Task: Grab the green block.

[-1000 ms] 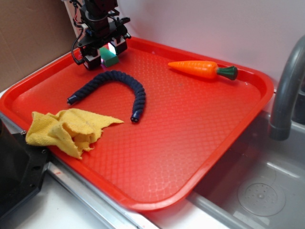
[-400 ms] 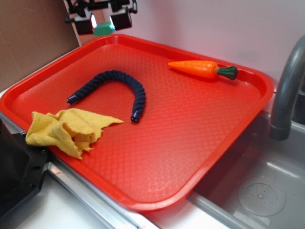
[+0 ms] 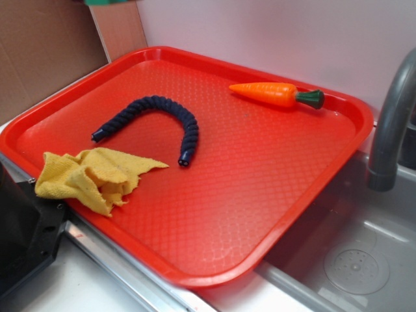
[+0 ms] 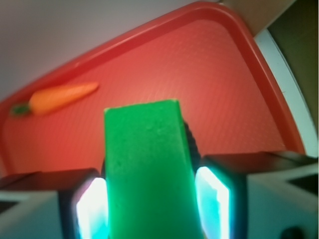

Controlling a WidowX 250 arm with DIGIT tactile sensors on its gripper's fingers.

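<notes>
In the wrist view my gripper (image 4: 149,199) is shut on the green block (image 4: 147,164), which stands between the two glowing fingers (image 4: 215,201) and fills the middle of the frame, held high above the red tray (image 4: 164,69). In the exterior view only a sliver of the green block (image 3: 109,2) shows at the top left edge; the gripper itself is out of that frame.
On the red tray (image 3: 279,195) lie an orange toy carrot (image 3: 276,93) with a dark green stem at the back right, a dark blue ridged curved tube (image 3: 159,117) in the middle, and a crumpled yellow cloth (image 3: 91,177) at the front left. A sink and grey faucet (image 3: 390,123) stand to the right.
The gripper has lifted the green block from the tray's back left corner up, almost out of the exterior frame. The other objects have not moved.
</notes>
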